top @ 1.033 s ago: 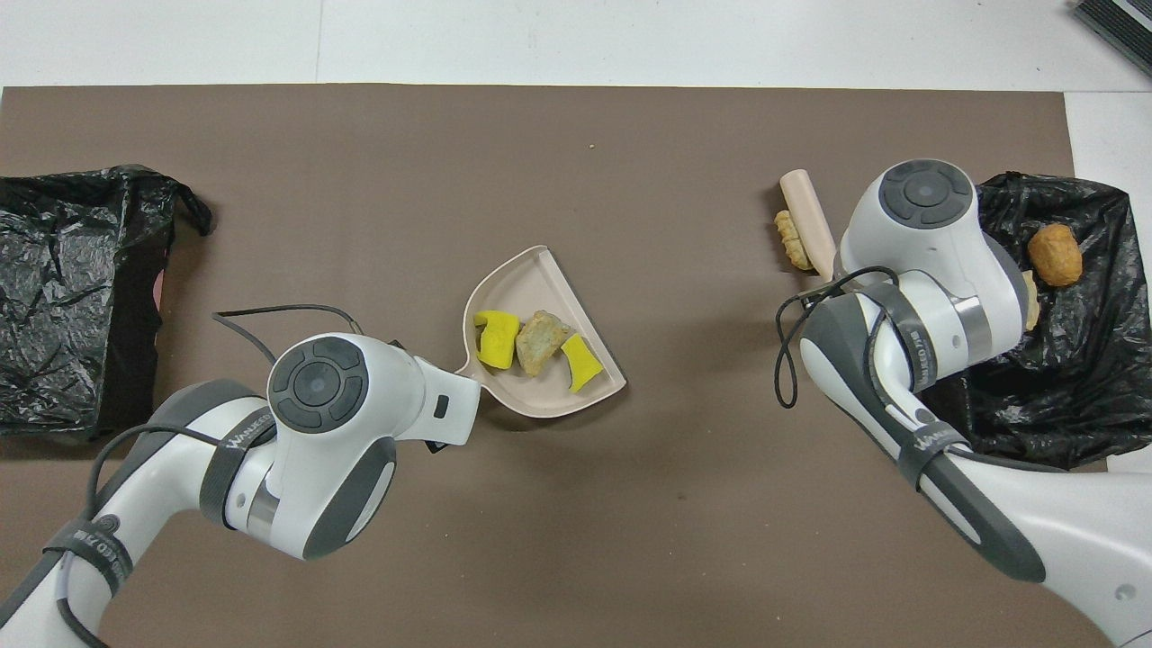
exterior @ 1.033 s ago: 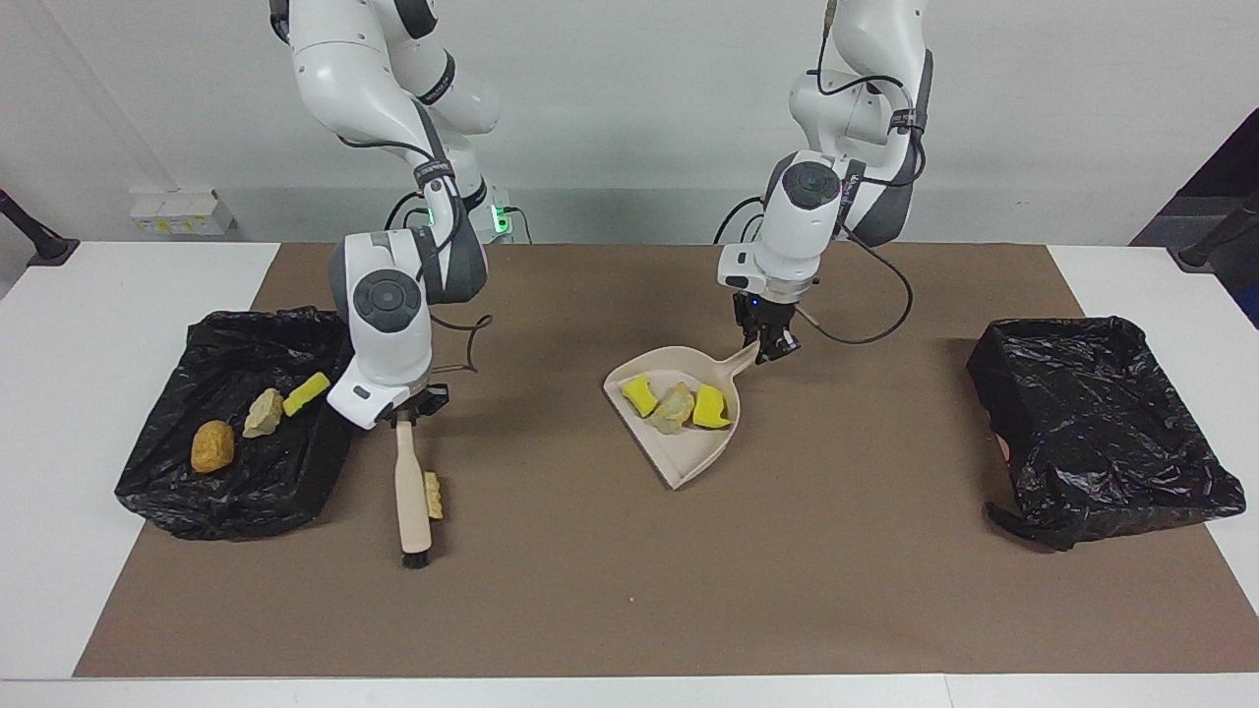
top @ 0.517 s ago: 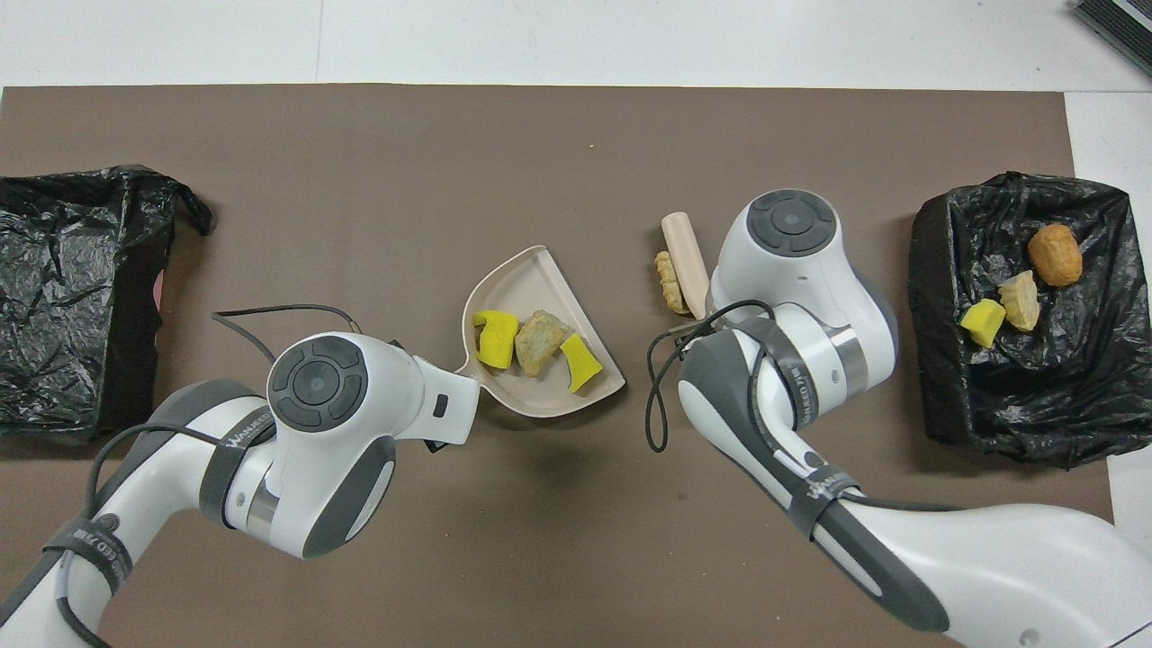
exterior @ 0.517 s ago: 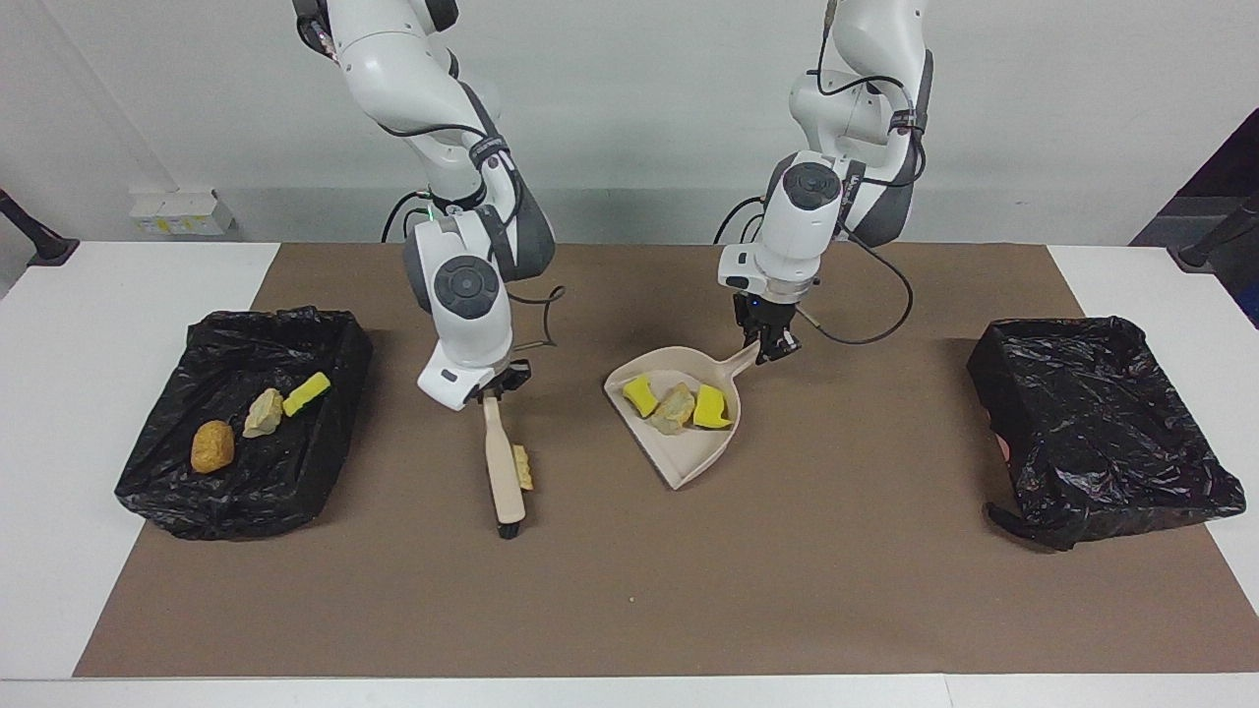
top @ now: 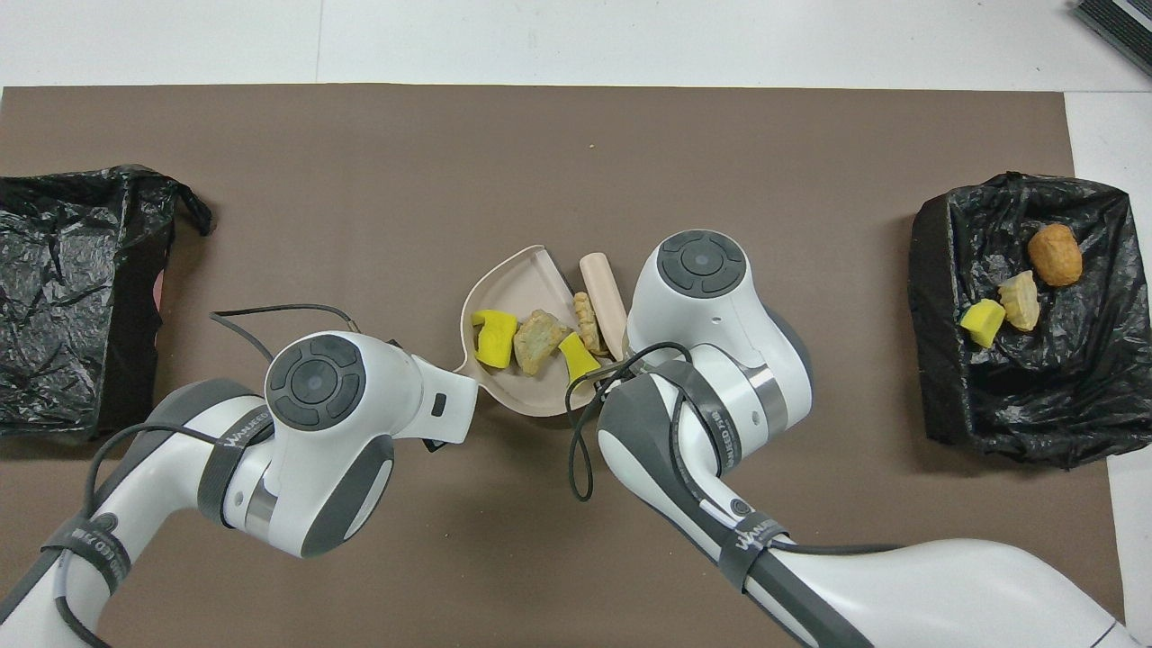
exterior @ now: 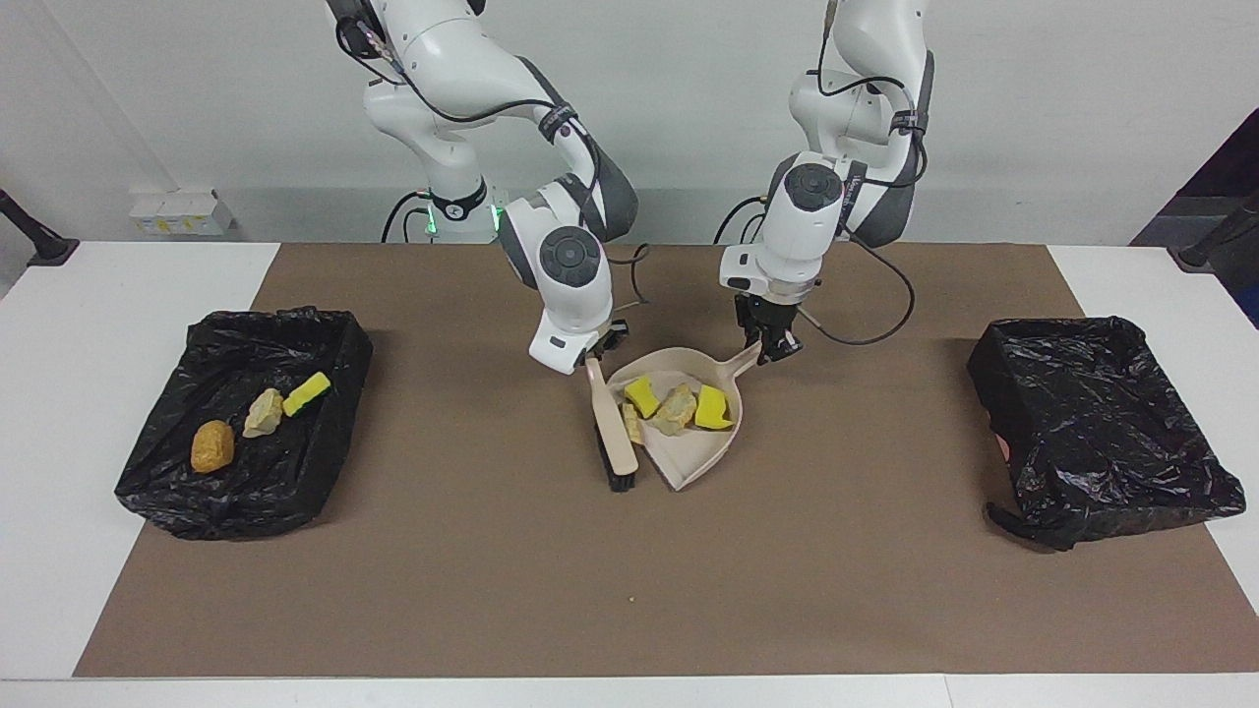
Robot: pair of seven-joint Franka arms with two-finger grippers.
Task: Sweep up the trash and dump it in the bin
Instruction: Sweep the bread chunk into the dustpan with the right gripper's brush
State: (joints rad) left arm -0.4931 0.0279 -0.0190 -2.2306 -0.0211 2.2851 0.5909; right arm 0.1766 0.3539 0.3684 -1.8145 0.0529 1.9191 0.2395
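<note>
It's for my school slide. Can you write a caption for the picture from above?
Right hand brushes a beige scrap into the dustpan held by the left hand.

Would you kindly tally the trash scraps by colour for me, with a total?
Yellow sponge pieces: 3 (two in the dustpan, one in the bin)
Pale beige lumps: 3 (one in the dustpan, one at its rim by the brush, one in the bin)
Orange-brown lump: 1
Total: 7
</note>
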